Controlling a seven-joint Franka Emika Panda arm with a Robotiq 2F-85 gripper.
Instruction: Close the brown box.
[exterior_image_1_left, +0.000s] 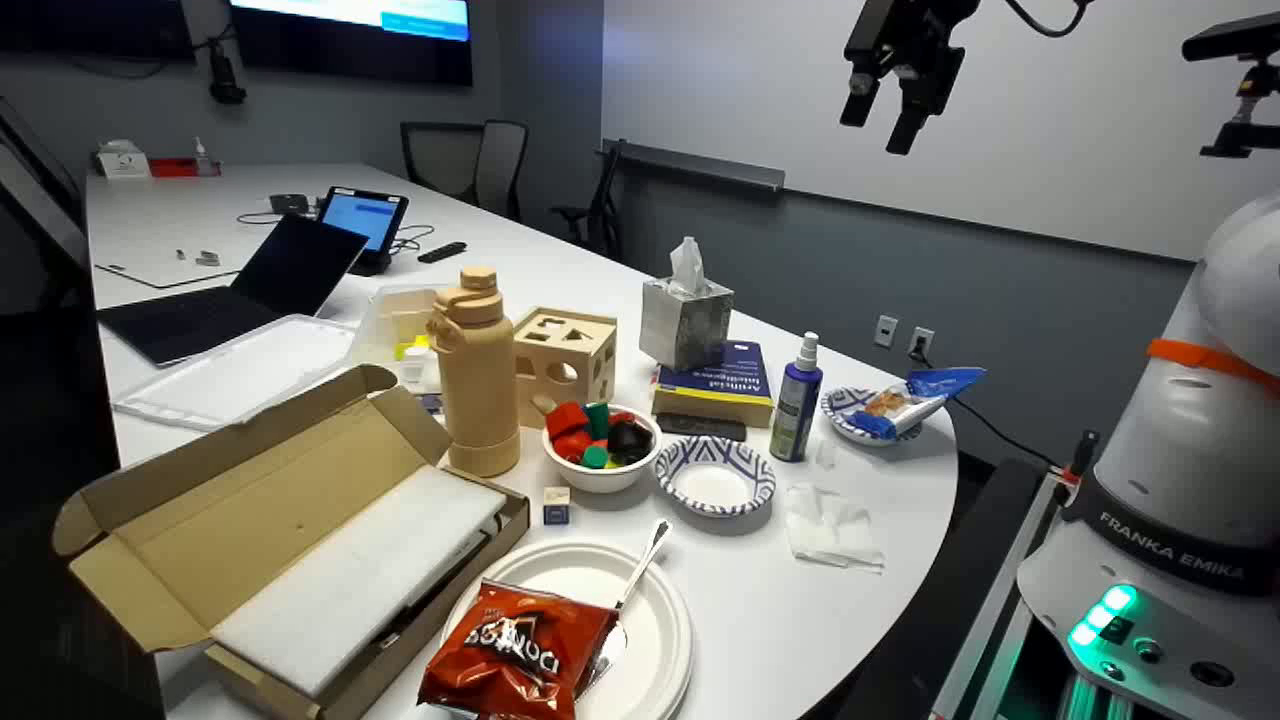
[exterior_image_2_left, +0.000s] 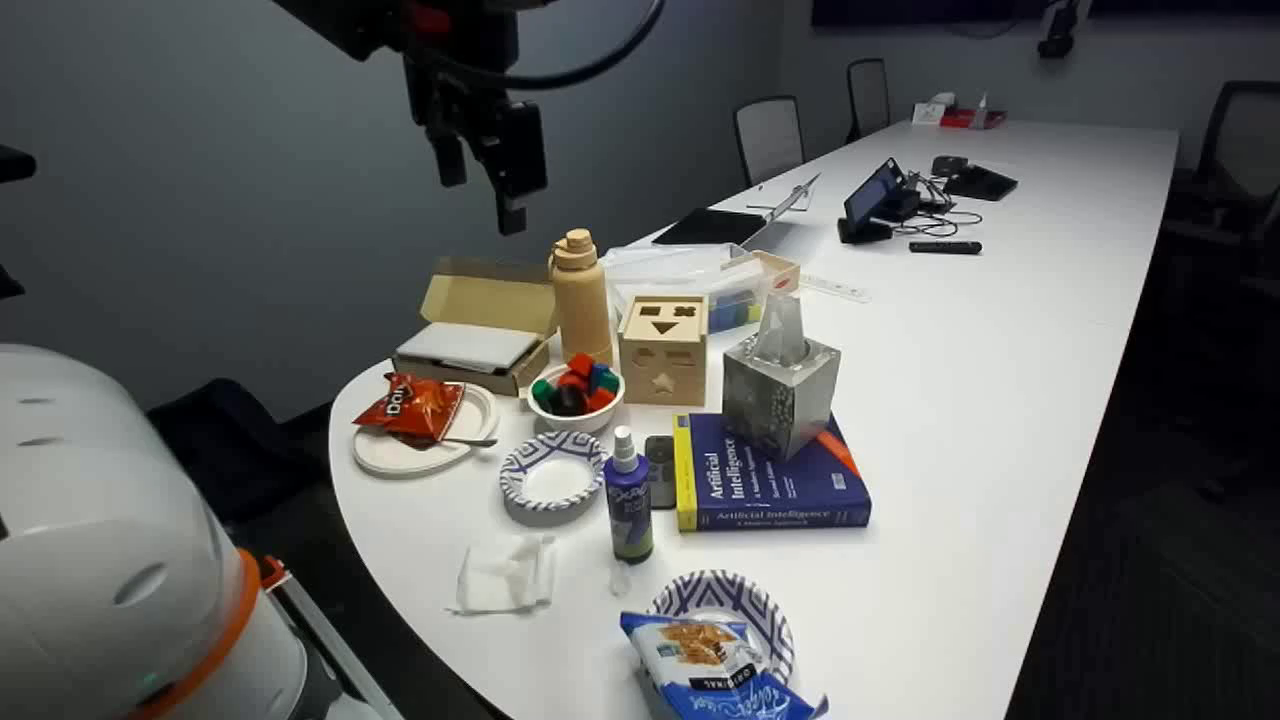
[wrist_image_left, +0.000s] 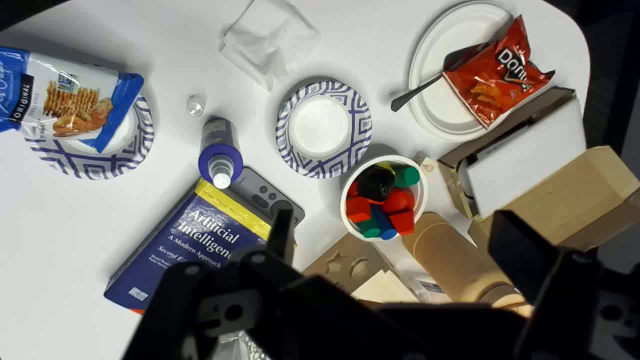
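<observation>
At the rounded end of the table (exterior_image_1_left: 760, 620), the box (exterior_image_1_left: 300, 490) lay with its lid (exterior_image_2_left: 490, 302) tilted back, leaning outward instead of covering what was inside. A white slab (exterior_image_1_left: 360, 575) lay flat within, presumably set low so that the lid could come down above it. The plate (exterior_image_1_left: 655, 635) sat just beside the box, on the side away from the lid, and the bag (exterior_image_1_left: 520, 650) lay on it; whether either touched the box could not be told. The bottle (exterior_image_1_left: 485, 390) stood upright near one end of the lid, where it might hinder the swing down. Blocks (wrist_image_left: 395, 199) were gathered in a bowl (exterior_image_1_left: 600, 481), likely to keep them from scattering.

The arm (exterior_image_1_left: 1180, 440) held its gripper (exterior_image_1_left: 881, 122) high above all of this, well apart from the box, pointing down with a slight tilt. Its fingers (exterior_image_2_left: 512, 214) were spread, with nothing between them, which suited a reach not yet begun. The wrist view had the box toward its right edge, partly hidden by a finger, so the next move probably called for sideways travel, then a descent behind the lid to tip it over.
</observation>
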